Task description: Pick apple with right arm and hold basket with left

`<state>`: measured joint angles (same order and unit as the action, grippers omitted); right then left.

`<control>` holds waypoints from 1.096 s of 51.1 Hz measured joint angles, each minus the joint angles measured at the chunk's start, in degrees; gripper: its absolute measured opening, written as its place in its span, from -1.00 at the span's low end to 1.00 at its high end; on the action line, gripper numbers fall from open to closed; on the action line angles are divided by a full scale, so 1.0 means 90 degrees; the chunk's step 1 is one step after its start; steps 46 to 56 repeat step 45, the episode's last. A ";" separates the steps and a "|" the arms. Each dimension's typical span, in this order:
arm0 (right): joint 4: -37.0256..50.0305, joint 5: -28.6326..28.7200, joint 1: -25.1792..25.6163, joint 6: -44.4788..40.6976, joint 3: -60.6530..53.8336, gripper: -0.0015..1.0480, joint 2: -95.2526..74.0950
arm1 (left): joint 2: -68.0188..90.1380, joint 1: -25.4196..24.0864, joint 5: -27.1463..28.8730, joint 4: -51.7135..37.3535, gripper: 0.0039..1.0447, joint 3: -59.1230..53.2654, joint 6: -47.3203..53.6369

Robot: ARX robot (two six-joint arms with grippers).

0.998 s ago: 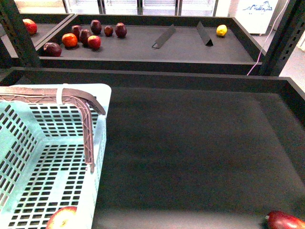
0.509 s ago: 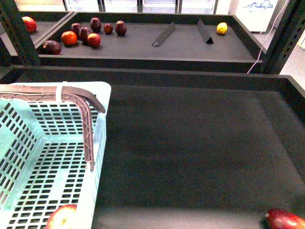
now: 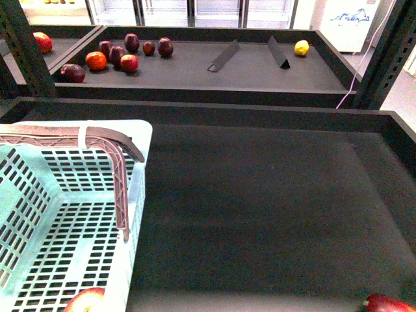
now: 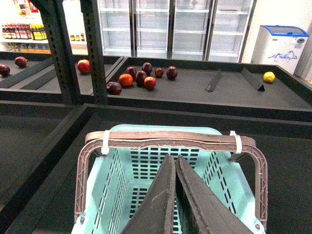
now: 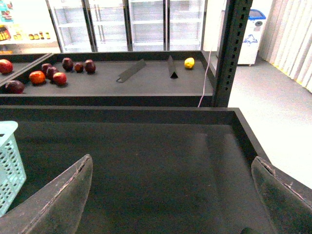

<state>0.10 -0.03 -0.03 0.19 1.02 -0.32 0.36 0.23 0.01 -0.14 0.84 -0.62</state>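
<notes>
The light blue basket (image 3: 71,214) with a brown handle (image 3: 120,188) stands at the left of the near dark tray. A red apple (image 3: 86,301) with yellow blush lies in its near corner, half cut off by the picture's edge. My left gripper (image 4: 173,163) is shut, its fingers pressed together over the basket's inside (image 4: 146,170), just short of the handle (image 4: 170,139), with nothing between them. My right gripper (image 5: 171,162) is open over the bare tray floor (image 5: 161,146), with nothing between its fingers. Neither gripper shows in the front view.
A darker red fruit (image 3: 390,304) lies at the tray's front right corner. The far shelf holds several red and dark fruits (image 3: 117,53), two black dividers (image 3: 223,54) and a yellow lemon (image 3: 301,47). Metal posts (image 3: 26,52) stand at both sides.
The whole front view has shifted downward a little: the far shelf sits lower, and the apple in the basket and the dark fruit have slid toward the bottom edge.
</notes>
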 joint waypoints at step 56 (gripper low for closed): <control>0.0000 0.0000 0.0000 0.0000 0.0000 0.83 0.0000 | 0.0000 0.0000 0.0000 0.0000 0.86 0.0000 0.0012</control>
